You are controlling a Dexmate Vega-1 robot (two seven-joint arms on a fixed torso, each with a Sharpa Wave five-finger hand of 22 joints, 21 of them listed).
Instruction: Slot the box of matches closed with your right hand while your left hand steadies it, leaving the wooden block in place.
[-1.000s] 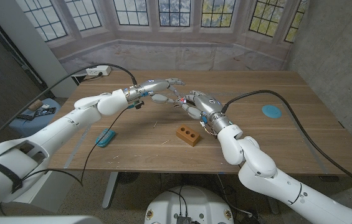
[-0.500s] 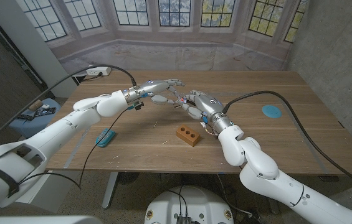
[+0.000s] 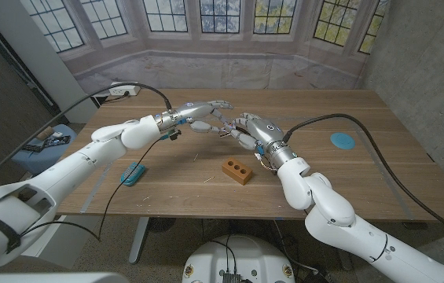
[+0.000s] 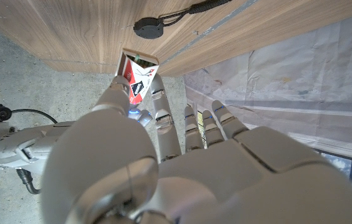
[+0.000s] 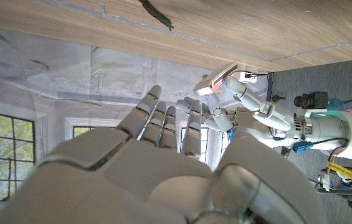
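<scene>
Above the middle of the table (image 3: pixel 363 185), my left hand (image 3: pixel 204 115) holds the small red and white matchbox (image 3: pixel 224 127) in the air. The left wrist view shows that box (image 4: pixel 137 78) pinched between the thumb and a finger of my left hand (image 4: pixel 163 168). My right hand (image 3: pixel 251 130) faces it from the other side, fingers spread, tips close to the box; contact is unclear. In the right wrist view my right hand (image 5: pixel 157 168) holds nothing, and the box (image 5: pixel 216 81) sits in the left hand's fingers (image 5: pixel 250 104). An orange wooden block (image 3: pixel 238 170) with holes lies on the table below the hands.
A blue object (image 3: pixel 133 174) lies near the table's left front. A blue disc (image 3: pixel 342 141) sits at the right. A power strip (image 3: pixel 123 90) is at the far left corner. Black cables trail from both arms.
My right hand has edged slightly away from the left hand and the box. The block and the other things have not moved.
</scene>
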